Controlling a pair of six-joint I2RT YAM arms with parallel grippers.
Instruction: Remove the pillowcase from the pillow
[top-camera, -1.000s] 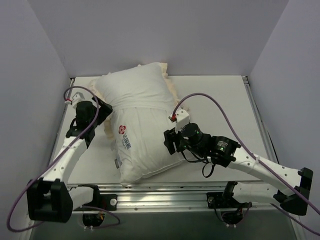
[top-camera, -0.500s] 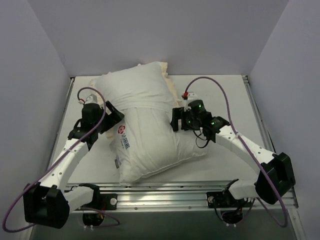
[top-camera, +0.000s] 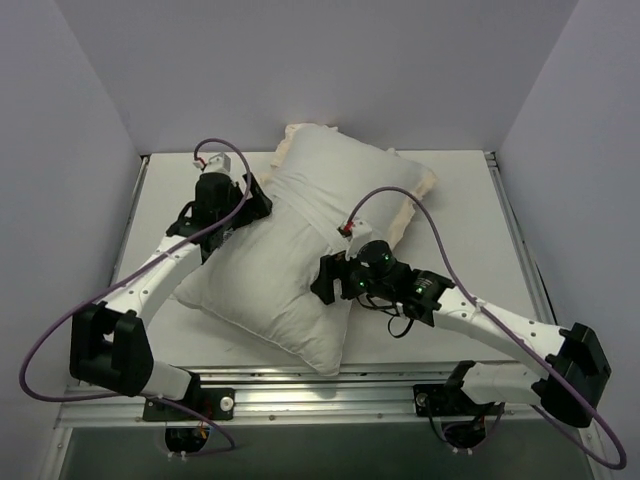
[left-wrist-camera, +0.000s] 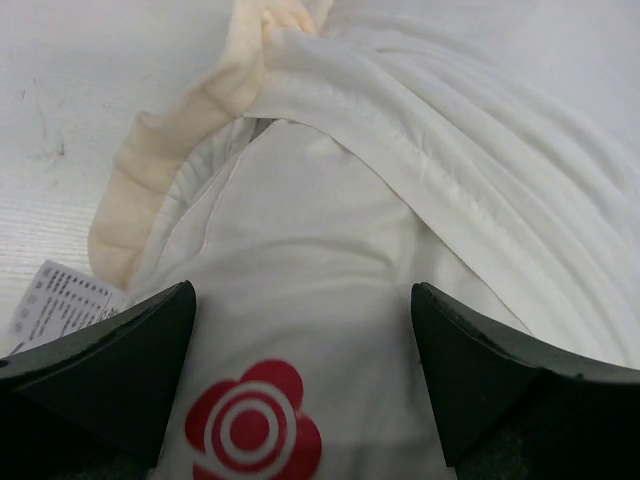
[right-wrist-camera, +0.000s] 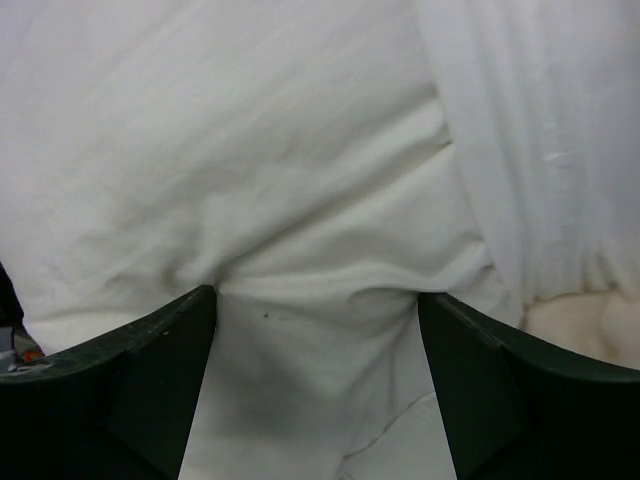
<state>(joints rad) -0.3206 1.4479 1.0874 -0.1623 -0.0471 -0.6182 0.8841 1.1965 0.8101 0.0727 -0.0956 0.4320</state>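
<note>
The white pillow (top-camera: 270, 290) lies diagonally on the table, its bare end toward the front left. The pillowcase (top-camera: 340, 185), white face out with cream frill edging (top-camera: 412, 205), covers its far right half. My left gripper (top-camera: 252, 205) is open at the pillow's far left edge. In the left wrist view the left gripper (left-wrist-camera: 302, 290) straddles the pillow's red flower print (left-wrist-camera: 255, 430), just below the pillowcase hem (left-wrist-camera: 400, 130). My right gripper (top-camera: 328, 282) is open and pressed into the pillow's right side. In the right wrist view the right gripper (right-wrist-camera: 318, 295) has bunched pillow fabric (right-wrist-camera: 300, 200) between its jaws.
The white table (top-camera: 470, 200) is walled by pale panels at the back and both sides. A metal rail (top-camera: 330, 385) runs along the front edge. A white care label (left-wrist-camera: 60, 295) sticks out by the frill (left-wrist-camera: 160, 170). Purple cables loop over both arms.
The pillow has swung round from pointing front-centre to lying diagonally toward the front left. My left gripper moved toward the far centre. My right gripper moved down, onto the pillow's right side.
</note>
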